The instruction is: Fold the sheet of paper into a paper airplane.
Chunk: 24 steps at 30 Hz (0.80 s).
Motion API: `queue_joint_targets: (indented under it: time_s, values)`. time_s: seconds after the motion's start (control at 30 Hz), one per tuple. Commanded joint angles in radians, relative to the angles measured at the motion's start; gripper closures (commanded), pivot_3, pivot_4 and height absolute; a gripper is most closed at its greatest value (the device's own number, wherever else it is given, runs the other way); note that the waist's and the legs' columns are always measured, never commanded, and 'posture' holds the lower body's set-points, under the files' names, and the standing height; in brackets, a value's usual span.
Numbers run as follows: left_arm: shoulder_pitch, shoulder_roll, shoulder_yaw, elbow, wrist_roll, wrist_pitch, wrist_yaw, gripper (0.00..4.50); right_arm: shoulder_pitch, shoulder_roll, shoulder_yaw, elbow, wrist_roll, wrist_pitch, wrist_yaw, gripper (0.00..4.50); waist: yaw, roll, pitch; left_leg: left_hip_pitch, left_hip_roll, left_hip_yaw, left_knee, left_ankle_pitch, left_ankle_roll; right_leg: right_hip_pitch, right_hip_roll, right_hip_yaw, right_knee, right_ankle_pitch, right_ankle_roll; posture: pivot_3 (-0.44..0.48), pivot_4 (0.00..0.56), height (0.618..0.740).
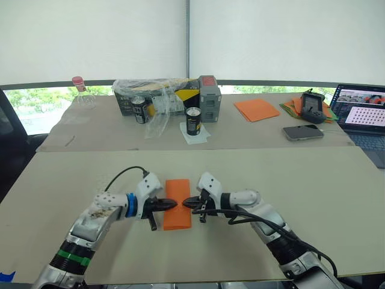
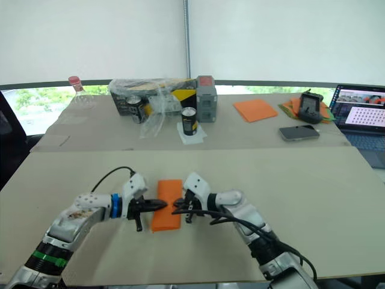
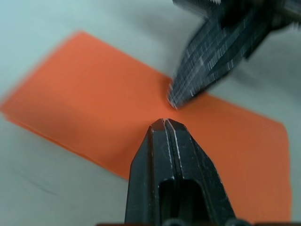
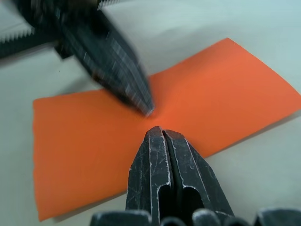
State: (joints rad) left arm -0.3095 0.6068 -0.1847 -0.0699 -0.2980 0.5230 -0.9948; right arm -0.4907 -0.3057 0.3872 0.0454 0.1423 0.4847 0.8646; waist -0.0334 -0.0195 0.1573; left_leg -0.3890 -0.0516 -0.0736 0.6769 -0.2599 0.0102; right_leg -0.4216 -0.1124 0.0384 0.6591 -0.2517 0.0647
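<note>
On the beige table (image 1: 313, 205), the bright-orange folded paper sheet (image 1: 177, 204) lies flat at centre. Your left gripper (image 1: 171, 205) enters from 9 o'clock, right gripper (image 1: 186, 204) from 3, both clenched empty, tips pressing it. Press firmly along the crease, evenly

Cans (image 1: 193, 121), phone (image 1: 303, 132), laptop (image 1: 363, 117), perhaps a bottle (image 1: 80, 92) on far table (image 1: 252, 135)

2 pale tables (image 1: 337, 198) butted together, seam running side to side. Behind the far table (image 1: 252, 132), 2 white roller blinds (image 1: 90, 42) drawn most of the way down, joined at a vertical mullion (image 1: 187, 36). Strip of window (image 1: 36, 99) under the blinds shows green foliage. Soft, even daylight.
</note>
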Motion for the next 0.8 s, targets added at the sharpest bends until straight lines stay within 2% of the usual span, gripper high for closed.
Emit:
queue_joint_targets:
  time_s: [0.03,0.13,0.37,0.53,0.8]
  values:
    - [0.011,-0.003,-0.051,-0.012,0.034,-0.014,-0.005,4.50,0.015,-0.008,-0.003,-0.028,-0.002,0.010,-0.004,4.48,0.004,0.000,0.000,0.000,0.000,0.000,0.000,0.000,0.000,0.000,0.000,0.000,0.000,0.000,0.000,0.000,0.150,0.739]
    - [0.022,0.021,-0.088,0.002,0.084,-0.061,-0.013,4.50,0.014,-0.014,-0.015,-0.045,-0.005,-0.016,-0.004,4.48,0.007,0.000,0.000,0.000,0.000,0.000,0.000,0.000,0.000,0.000,0.000,0.000,0.000,0.000,0.000,0.000,0.150,0.739]
    - [0.041,0.031,-0.070,0.014,0.080,-0.072,-0.009,4.50,-0.022,-0.028,-0.024,-0.042,-0.006,-0.082,0.016,4.48,0.009,0.000,0.000,0.001,0.000,0.000,0.000,0.000,0.000,0.000,0.000,0.000,0.000,0.000,0.000,0.000,0.150,0.739]
    - [0.050,0.028,-0.068,0.001,0.078,-0.068,-0.004,4.50,-0.024,0.004,-0.036,0.123,-0.018,-0.168,0.002,4.48,0.007,0.000,0.000,0.001,0.000,0.000,-0.001,0.000,0.000,0.001,0.000,0.000,0.000,0.000,0.000,0.000,0.150,0.739]
    - [0.093,0.063,-0.107,-0.050,0.099,-0.056,-0.025,4.50,-0.137,0.061,-0.070,0.396,-0.043,-0.317,-0.003,4.48,-0.005,0.001,-0.002,0.005,0.000,0.000,-0.001,0.000,0.000,0.004,0.000,0.001,0.000,0.000,0.000,0.000,0.150,0.739]
